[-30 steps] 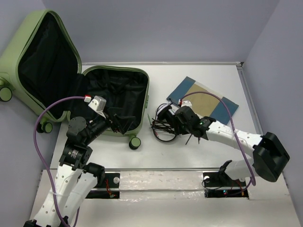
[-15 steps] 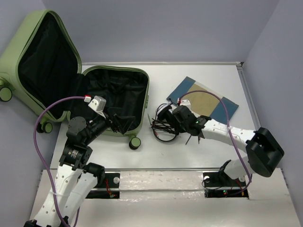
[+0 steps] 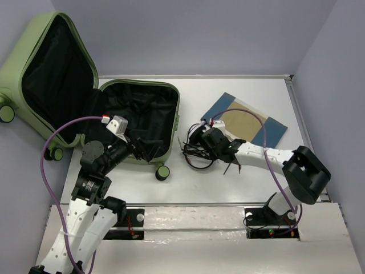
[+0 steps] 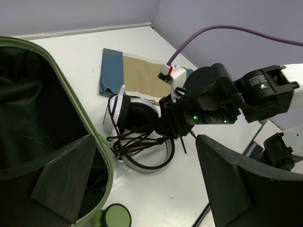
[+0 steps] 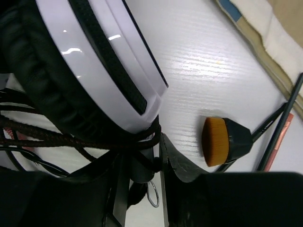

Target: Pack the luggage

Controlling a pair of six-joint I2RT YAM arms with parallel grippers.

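The luggage (image 3: 174,123), a light-green hard-shell suitcase, lies open at the left with its black lining showing and its lid (image 3: 51,68) propped up. Its green rim (image 4: 71,94) crosses the left wrist view. White-and-black headphones (image 3: 197,151) with a dark tangled cord lie on the table just right of it. My right gripper (image 3: 204,145) sits on them, and in the right wrist view its jaws (image 5: 144,161) pinch a dark part of the headphones (image 5: 94,61) wrapped in cord. My left gripper (image 3: 142,149) hangs open over the suitcase's near edge, holding nothing (image 4: 144,156).
A blue-and-tan flat folded item (image 3: 245,123) lies behind the right arm. A makeup brush with orange bristles (image 5: 222,140) and thin dark sticks lie beside the right fingers. A green suitcase wheel (image 3: 162,173) pokes out at the near corner.
My right gripper has slid a little left onto the headphones and its jaws have closed in on them. The left arm has not moved.
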